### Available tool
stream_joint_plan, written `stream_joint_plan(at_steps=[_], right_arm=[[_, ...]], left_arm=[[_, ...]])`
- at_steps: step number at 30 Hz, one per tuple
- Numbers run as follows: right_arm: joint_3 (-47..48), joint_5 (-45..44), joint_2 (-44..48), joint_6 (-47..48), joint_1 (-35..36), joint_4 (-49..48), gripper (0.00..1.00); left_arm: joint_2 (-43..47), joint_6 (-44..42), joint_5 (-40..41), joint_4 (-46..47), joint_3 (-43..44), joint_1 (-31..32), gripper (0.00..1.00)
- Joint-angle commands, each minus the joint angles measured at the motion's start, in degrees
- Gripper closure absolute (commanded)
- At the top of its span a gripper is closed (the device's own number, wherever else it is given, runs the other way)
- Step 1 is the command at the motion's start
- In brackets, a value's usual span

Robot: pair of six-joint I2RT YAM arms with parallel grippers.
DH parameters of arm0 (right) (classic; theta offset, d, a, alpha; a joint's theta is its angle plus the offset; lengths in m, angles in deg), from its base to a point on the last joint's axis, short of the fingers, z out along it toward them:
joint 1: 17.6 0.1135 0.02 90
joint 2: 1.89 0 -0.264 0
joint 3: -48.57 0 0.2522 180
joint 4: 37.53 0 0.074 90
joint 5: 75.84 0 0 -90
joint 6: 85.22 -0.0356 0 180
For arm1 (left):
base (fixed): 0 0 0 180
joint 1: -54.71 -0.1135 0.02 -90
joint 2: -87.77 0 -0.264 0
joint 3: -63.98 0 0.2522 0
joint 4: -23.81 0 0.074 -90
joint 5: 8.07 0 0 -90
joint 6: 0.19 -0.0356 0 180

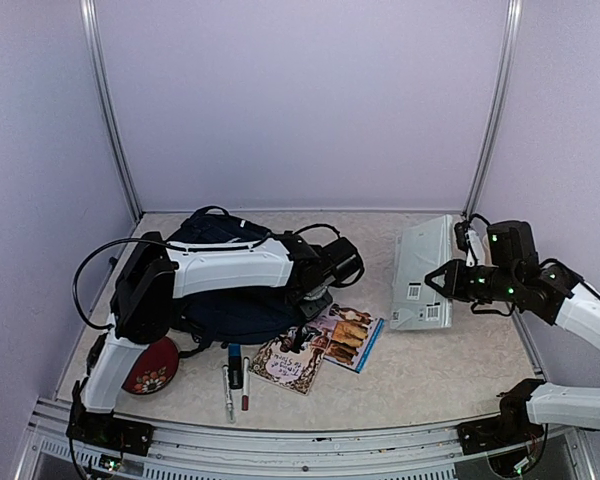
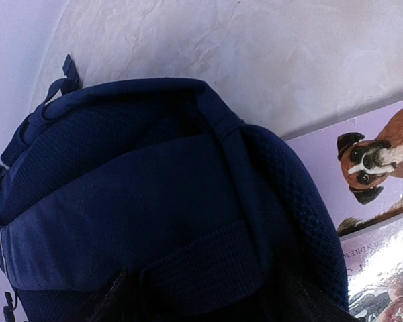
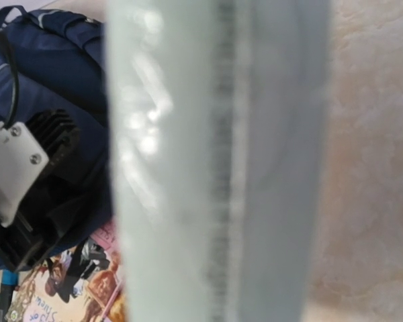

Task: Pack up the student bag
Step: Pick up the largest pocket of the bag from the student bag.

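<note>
Little looks packed. The bag (image 1: 238, 318) lies left on the counter (image 1: 430, 375); left tool (image 1: 330, 268) at it, grip unclear. Right tool (image 1: 442, 281) clamps a grey book (image 1: 420, 262); books (image 1: 325, 348) and pens (image 1: 235, 380) remain outside.

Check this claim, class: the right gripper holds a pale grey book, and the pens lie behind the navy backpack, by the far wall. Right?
Wrong on the pens: the top external view shows them in front of the navy backpack, on its near side. The right gripper does hold the pale grey book.
</note>
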Motion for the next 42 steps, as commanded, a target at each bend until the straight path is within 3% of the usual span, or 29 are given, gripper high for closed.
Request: stream_joint_plan(at_steps=[1,6,9,10,11,17,24,32,42], right_arm=[[4.3,-0.4,2.0,1.2,-0.5,-3.8,1.0],[4.3,0.1,3.2,0.9,-0.5,-2.9,1.0],[4.3,0.7,4.4,0.8,-0.6,-1.8,1.0],[4.3,0.8,5.0,0.9,-0.5,-1.2,1.0],[4.3,0.8,5.6,1.0,-0.5,-0.6,1.0],[3.9,0.3,8.6,1.8,-0.6,3.2,1.0],[4.2,2.6,8.7,3.1,-0.6,2.6,1.0],[4.7,11.2,4.6,6.2,-0.6,-2.7,1.0],[3.5,21.3,2.4,7.6,0.5,-10.9,1.0]], left_arm=[[-3.9,-2.7,-4.3,-8.5,6.7,-0.8,0.31],[-6.4,-2.9,-3.1,-11.1,9.6,0.0,0.37],[-5.2,-2.3,-5.2,-9.0,7.9,-0.9,0.7],[-4.3,-2.4,-5.4,-7.9,6.8,-1.0,0.95],[-2.9,-2.2,-4.6,-5.4,5.2,-0.9,1.0],[12.0,-3.0,6.7,12.6,-9.8,2.2,1.0],[26.1,-6.1,9.9,24.1,-17.5,2.9,1.0],[39.2,-11.9,6.3,37.4,-25.9,3.7,1.0],[45.1,-15.2,3.6,43.5,-28.3,4.2,1.0]])
